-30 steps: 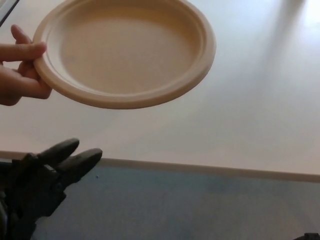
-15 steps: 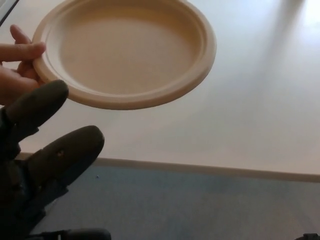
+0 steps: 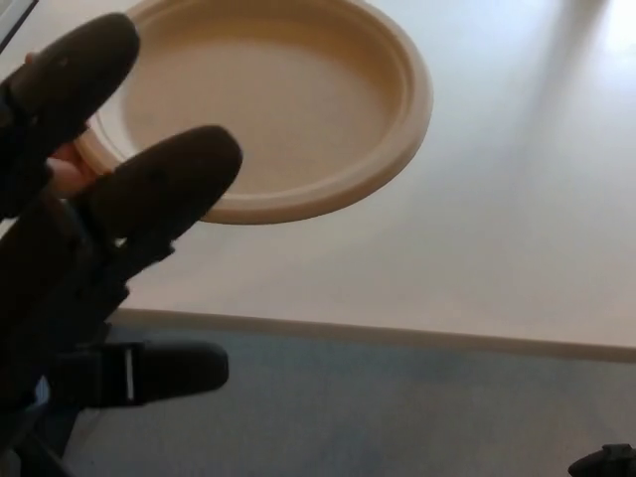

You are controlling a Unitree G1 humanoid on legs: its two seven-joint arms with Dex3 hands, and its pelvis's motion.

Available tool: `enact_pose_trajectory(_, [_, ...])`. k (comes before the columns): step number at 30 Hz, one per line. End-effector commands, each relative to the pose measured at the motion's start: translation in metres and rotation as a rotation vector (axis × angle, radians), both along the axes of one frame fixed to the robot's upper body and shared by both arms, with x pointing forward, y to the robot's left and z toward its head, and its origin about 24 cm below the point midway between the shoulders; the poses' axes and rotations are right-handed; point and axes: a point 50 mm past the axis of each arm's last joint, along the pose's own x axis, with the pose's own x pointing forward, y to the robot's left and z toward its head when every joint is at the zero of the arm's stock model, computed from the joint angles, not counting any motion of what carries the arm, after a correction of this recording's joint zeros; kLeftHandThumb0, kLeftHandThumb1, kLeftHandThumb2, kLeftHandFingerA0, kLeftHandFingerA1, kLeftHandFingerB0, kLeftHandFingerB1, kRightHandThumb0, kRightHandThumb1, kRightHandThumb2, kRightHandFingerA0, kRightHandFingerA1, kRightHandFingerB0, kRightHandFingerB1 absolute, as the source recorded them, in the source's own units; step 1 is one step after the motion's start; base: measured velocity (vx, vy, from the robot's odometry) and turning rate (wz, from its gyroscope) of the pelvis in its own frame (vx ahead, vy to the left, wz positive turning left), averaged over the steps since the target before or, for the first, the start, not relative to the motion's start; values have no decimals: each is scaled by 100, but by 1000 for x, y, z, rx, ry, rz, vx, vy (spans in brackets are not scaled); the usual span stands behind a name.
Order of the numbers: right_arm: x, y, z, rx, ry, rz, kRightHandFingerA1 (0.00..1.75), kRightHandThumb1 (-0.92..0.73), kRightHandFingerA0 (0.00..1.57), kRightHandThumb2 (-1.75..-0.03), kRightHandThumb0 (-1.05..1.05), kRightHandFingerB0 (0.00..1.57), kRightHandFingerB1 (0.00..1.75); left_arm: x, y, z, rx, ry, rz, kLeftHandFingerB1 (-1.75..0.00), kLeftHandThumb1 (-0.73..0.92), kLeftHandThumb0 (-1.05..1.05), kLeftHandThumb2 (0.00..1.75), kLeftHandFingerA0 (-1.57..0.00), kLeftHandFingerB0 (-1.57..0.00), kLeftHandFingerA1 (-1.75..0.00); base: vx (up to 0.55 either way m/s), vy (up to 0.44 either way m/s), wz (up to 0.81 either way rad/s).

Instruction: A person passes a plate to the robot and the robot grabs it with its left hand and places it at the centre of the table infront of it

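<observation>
A round beige plate [image 3: 298, 99] hangs above the pale table [image 3: 497, 219] at the upper left, held at its left rim by a person's hand [image 3: 62, 169], now mostly hidden. My left hand [image 3: 89, 248] fills the left of the head view, close to the camera and blurred. It is open, two thick fingers [image 3: 164, 184] spread and pointing up-right, the thumb [image 3: 159, 373] lower down. The fingers overlap the plate's left edge in the picture, nothing held between them. Of my right hand only a dark tip [image 3: 606, 462] shows at the bottom right corner.
The table's front edge [image 3: 397, 333] runs across the lower third of the view. Below it lies blue-grey floor [image 3: 397, 417]. A dark edge [image 3: 12, 18] shows at the top left corner.
My left hand has risen from the bottom left corner up to the plate's left rim and now covers most of the person's hand. The plate has hardly moved.
</observation>
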Motion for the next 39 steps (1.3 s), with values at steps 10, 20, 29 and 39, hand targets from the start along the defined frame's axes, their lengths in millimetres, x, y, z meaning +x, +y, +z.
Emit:
enact_pose_trajectory(10, [-1,-6,2,-33,20,23,65,-73,53,-62,-68,44,52,54,3,-14,238,238,328,-29,46,-75,85,-6,-6,-18,0,0,0])
enact_pose_trajectory(20, [-1,-6,2,-27,20,22,67,-72,54,-61,-67,45,52,66,1,-27,288,326,389,-36,43,-70,83,-3,-3,-26,0,0,0])
enact_pose_trajectory(29, [5,-7,6,-35,11,20,64,-72,55,-61,-68,45,50,84,-11,-24,363,227,516,-30,51,-80,86,-26,-2,-44,0,0,0])
enact_pose_trajectory(39, [7,-6,7,-29,8,27,62,-73,58,-62,-66,45,50,102,-17,-21,282,194,440,-37,57,-14,57,-114,-49,-73,0,0,0])
